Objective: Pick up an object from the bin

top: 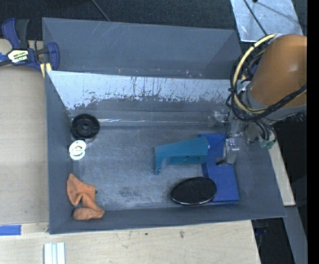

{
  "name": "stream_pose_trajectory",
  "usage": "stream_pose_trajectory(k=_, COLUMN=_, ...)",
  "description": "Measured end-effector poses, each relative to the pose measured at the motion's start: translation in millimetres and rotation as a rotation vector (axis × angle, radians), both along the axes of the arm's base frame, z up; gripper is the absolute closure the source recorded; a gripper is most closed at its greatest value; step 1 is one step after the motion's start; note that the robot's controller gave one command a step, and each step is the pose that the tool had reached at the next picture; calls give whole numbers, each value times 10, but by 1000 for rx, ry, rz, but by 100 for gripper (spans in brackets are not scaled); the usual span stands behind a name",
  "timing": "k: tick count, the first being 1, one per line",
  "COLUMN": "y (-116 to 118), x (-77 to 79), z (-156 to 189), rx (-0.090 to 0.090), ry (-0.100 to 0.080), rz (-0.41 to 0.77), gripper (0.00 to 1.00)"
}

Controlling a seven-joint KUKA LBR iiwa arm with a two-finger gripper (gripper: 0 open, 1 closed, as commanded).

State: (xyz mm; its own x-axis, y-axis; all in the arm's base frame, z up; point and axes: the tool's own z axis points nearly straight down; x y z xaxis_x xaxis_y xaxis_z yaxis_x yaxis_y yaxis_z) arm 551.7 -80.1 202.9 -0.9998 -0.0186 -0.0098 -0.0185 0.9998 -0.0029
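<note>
Six loose things lie in the bin [148, 54], one of each kind: one black wheel [85, 126], one white ring [77, 149], one orange cloth [82, 198], one teal bracket [182, 152], one blue pad [226, 183], one black oval disc [193, 191]; by colour, two black, two bluish, one white, one orange

This is a robotics lab. A cabled robot arm [275, 70] hangs over a scratched grey metal bin [148, 48] of oddments: an orange cloth [82, 198], a black wheel [85, 126].

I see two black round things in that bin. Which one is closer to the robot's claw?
The larger flat black oval, lower right in the view, just below the gripper. The smaller black disc lies far off near the left wall.
</note>
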Motion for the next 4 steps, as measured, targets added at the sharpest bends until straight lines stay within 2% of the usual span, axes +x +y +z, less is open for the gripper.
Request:
stream_pose_trajectory(k=1, y=270, x=-245, z=-174, rx=5, ry=17, rz=4, gripper=0)
stream_pose_trajectory(k=2, y=384, x=-570, z=110, rx=3, ry=9, rz=-4, gripper=0)
stream_pose_trajectory(k=3, y=429, x=-526, z=-260, rx=2, ry=5, rz=23, gripper=0)
stream_pose_trajectory(k=4, y=490, x=-523, z=-653, rx=3, ry=6, rz=-77, gripper=0)
